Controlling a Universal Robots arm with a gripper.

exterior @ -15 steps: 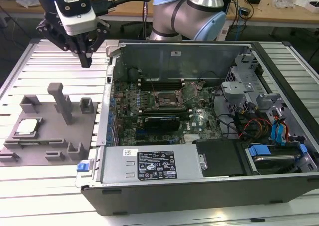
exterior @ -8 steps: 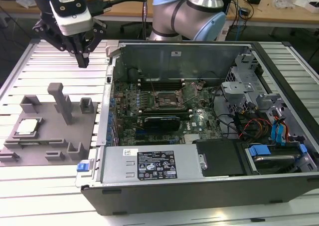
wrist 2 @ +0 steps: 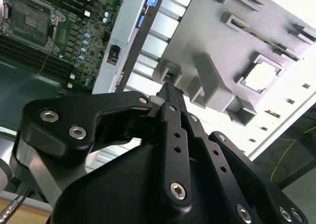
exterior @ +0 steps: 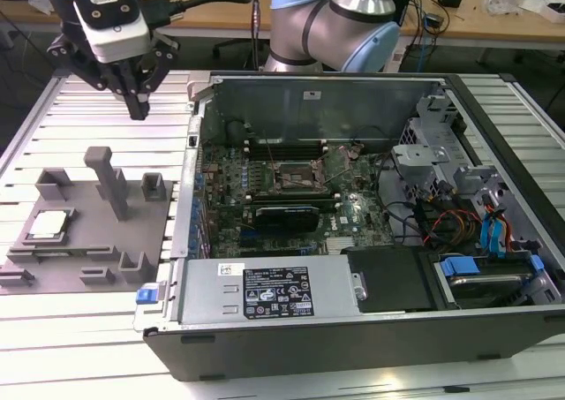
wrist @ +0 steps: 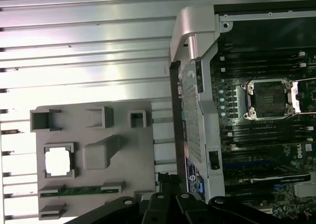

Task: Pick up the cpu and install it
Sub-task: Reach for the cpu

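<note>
The cpu (exterior: 48, 226) is a small silvery-white square lying flat in a recess of the grey fixture plate (exterior: 97, 241), on the exterior view's left. Both wrist views show the cpu (wrist 2: 259, 75) (wrist: 58, 160) in its recess. My gripper (exterior: 139, 110) hangs above the table behind the plate, well above and away from the cpu. Its black fingers (wrist 2: 170, 93) are shut together with nothing between them. The open processor socket (exterior: 291, 172) sits on the motherboard inside the computer case, with its retaining frame raised; the socket (wrist: 270, 99) looks bare.
The open computer case (exterior: 190, 166) lies on the slatted metal table, its wall rising between the fixture plate and the motherboard. A tall grey post (exterior: 108, 177) and several small blocks stand on the plate. Cables and drive bays (exterior: 477, 223) crowd the exterior view's right.
</note>
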